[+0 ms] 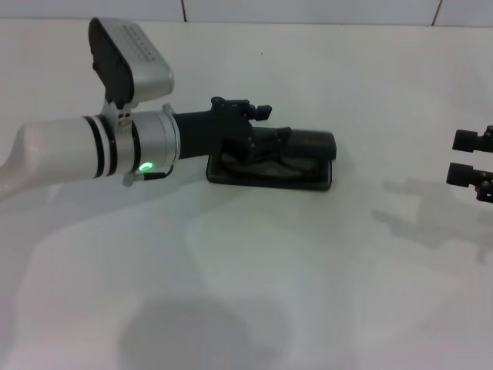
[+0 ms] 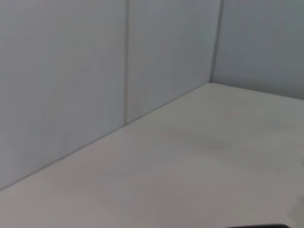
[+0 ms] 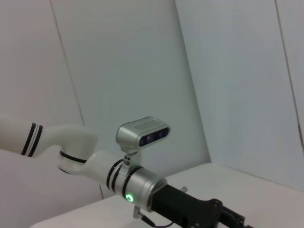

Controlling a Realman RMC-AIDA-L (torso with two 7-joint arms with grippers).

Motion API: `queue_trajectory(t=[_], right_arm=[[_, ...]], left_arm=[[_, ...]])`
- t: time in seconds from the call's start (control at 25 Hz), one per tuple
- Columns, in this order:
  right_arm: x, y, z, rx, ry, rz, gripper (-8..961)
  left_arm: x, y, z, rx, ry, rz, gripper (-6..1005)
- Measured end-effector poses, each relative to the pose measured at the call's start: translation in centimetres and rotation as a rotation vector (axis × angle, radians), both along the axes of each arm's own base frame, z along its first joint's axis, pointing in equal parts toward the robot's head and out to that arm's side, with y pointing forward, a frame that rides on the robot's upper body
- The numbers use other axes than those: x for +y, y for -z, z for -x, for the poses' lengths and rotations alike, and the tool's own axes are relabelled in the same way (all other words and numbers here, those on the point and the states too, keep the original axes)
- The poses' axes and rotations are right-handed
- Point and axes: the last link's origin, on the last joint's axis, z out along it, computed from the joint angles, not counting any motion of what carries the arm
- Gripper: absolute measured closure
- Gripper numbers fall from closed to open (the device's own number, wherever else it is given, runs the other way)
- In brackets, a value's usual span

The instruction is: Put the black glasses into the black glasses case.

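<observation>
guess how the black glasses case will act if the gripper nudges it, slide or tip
The black glasses case lies flat and low on the smooth white table, so it would probably slide rather than tip. It looks like a rigid shell, likely light. With the left gripper over its open tray, a downward nudge may just pin it.

We see a plain white matte table (image 1: 254,293) filling nearly the whole head view, its surface smooth and bare of markings apart from soft grey shadows, one rounded patch near the front edge and another toward the right edge. Along the far edge of the table stands a pale grey-white panelled wall (image 1: 308,11), split by thin dark vertical seams. In the wrist views we find the same wall panels (image 3: 123,71) meeting the table's far edge (image 2: 190,156).
</observation>
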Motion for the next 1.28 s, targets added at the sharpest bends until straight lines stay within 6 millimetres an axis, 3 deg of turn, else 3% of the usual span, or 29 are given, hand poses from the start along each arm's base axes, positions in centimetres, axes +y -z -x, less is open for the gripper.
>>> queue_trajectory(t=[0.2, 1.04, 1.28], right_arm=[[0.3, 0.2, 0.3, -0.008, -0.013, 0.008, 398], [0.6, 0.3, 0.5, -0.01, -0.014, 0.003, 371], [0.7, 0.3, 0.7, -0.012, -0.031, -0.012, 363]], left_arm=[[-0.9, -0.3, 0.2, -0.022, 0.026, 0.012, 489], [-1.3, 0.2, 1.5, 0.038, 0.019, 0.01, 490], [-2.8, -0.9, -0.3, -0.103, 0.134, 0.05, 492]])
